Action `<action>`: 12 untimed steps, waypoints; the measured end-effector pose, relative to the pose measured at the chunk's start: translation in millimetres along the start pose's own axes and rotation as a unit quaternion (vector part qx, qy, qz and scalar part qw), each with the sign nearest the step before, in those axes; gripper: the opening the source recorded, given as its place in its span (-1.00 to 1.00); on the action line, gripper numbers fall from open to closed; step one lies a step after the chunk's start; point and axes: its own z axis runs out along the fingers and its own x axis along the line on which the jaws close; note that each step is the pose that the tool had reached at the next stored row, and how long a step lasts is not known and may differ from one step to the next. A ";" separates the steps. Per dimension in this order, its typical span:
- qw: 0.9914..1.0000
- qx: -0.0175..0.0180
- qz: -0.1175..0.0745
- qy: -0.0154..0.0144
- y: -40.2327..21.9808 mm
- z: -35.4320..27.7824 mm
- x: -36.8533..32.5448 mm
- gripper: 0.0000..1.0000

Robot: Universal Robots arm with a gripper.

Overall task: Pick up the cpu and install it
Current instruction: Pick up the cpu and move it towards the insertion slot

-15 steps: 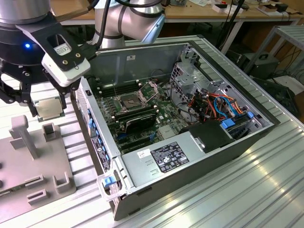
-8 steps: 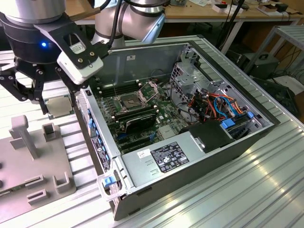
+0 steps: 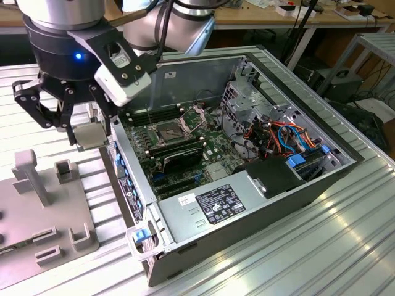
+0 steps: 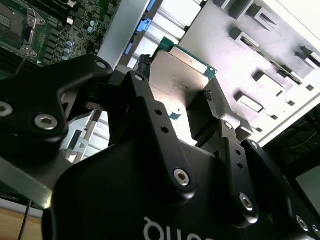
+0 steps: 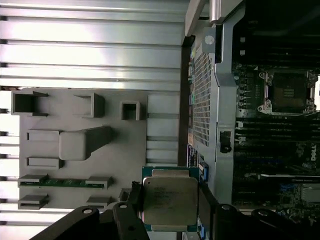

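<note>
One flat square cpu point(image 5: 169, 200), dull grey lid over green edging, sits clamped between the gripper point(image 5: 170, 201) fingers point(image 5: 207, 199)

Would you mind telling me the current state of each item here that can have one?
cpu: held in the air, not yet installed.
gripper: shut on the cpu.
socket: open, empty.
computer case: lying on its side, side panel off.
</note>
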 end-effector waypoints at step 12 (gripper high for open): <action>1.000 0.000 0.000 0.000 -0.9 0.2 -34.4 0.09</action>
